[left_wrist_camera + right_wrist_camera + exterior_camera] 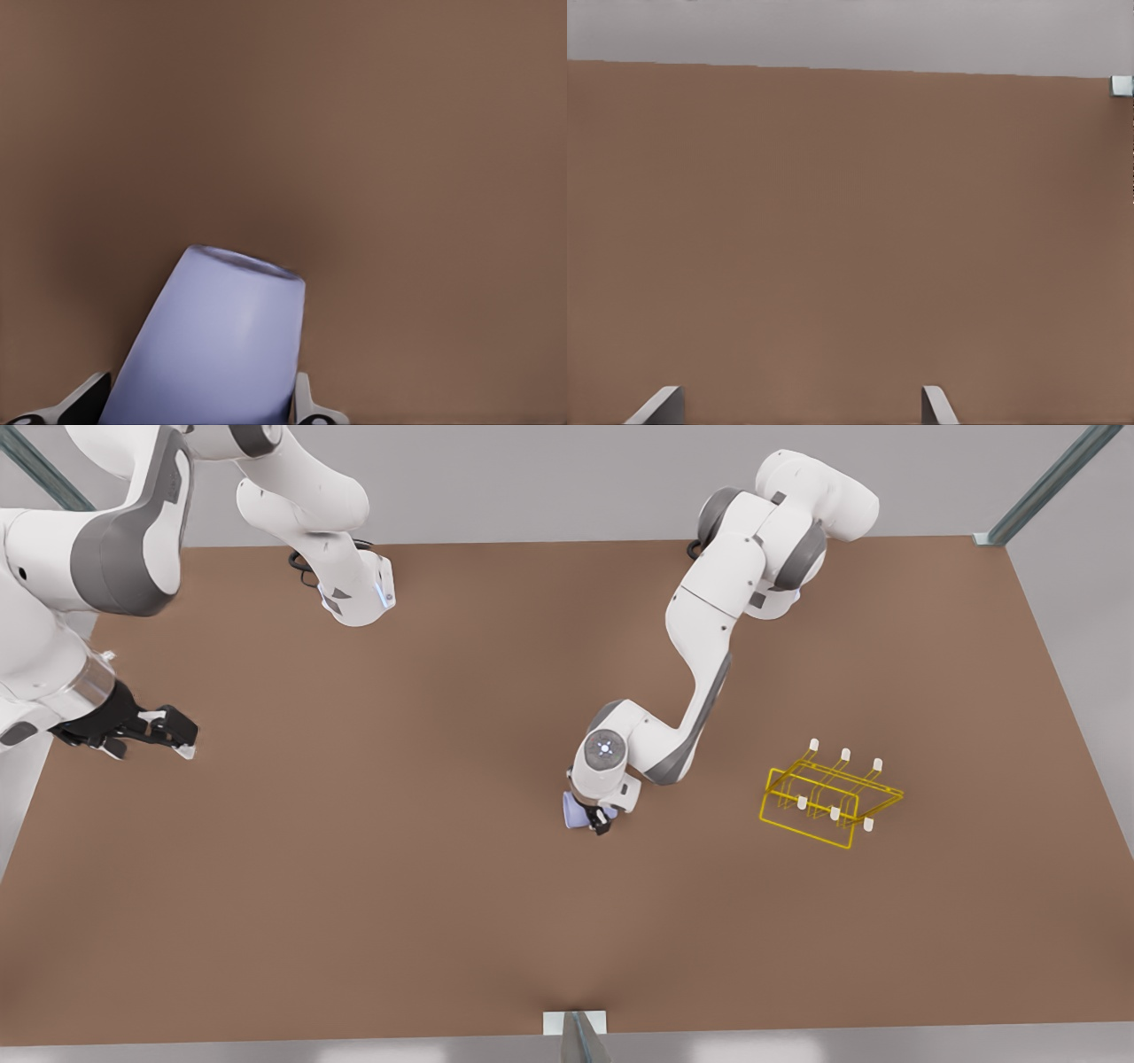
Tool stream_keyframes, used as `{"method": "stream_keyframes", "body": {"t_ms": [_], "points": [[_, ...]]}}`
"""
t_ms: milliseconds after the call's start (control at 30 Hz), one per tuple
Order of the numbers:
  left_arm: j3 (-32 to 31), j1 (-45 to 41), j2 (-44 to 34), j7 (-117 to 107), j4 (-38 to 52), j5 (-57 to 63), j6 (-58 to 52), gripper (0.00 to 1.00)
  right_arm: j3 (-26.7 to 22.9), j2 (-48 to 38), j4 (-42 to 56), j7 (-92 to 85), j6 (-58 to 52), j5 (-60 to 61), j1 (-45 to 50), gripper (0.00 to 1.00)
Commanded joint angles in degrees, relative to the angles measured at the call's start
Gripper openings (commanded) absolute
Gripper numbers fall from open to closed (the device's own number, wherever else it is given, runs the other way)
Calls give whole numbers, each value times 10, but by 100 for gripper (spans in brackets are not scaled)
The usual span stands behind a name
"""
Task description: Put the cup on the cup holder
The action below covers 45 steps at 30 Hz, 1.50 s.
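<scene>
The lavender-blue cup sits between the fingers of my left gripper, which is shut on it near the middle of the brown table. The cup is tilted, its open rim pointing away from the wrist, low over the tabletop with a shadow under it. The yellow wire cup holder with white-tipped prongs stands on the table, well toward the front view's right of the cup. My right gripper waits open near the table's edge at the front view's left, holding nothing.
Both arm bases stand along the far side of the brown table. A small metal bracket sits at the near edge, and metal posts rise at the far corners.
</scene>
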Motion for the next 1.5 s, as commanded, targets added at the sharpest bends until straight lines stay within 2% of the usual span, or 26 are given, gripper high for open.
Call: {"method": "stream_keyframes", "body": {"t_ms": [0,600,800,967,1133,1200,1300,1400,1467], "points": [[0,-1,0,6,0,-1,11,100,2,-1,0,7,-11,12,4,100],[1,-3,3,17,1,3,16,87,1,3,0,8,-19,28,0,100],[1,-9,-30,22,2,27,-39,85,0,3,1,8,-20,27,0,100],[0,-24,-100,74,9,88,-186,84,0,3,1,8,-20,27,-1,100],[0,-39,-125,95,63,213,-416,84,0,3,1,8,-18,27,0,100],[0,-57,-116,100,98,305,-550,84,0,6,1,8,-17,27,0,100],[1,-70,-98,178,115,468,-682,84,0,4,1,8,-18,27,-1,100],[1,-81,-87,298,109,601,-770,84,0,4,0,8,-18,27,-1,100],[1,-89,-82,351,109,648,-783,82,0,4,1,8,-17,27,-1,100]]}}
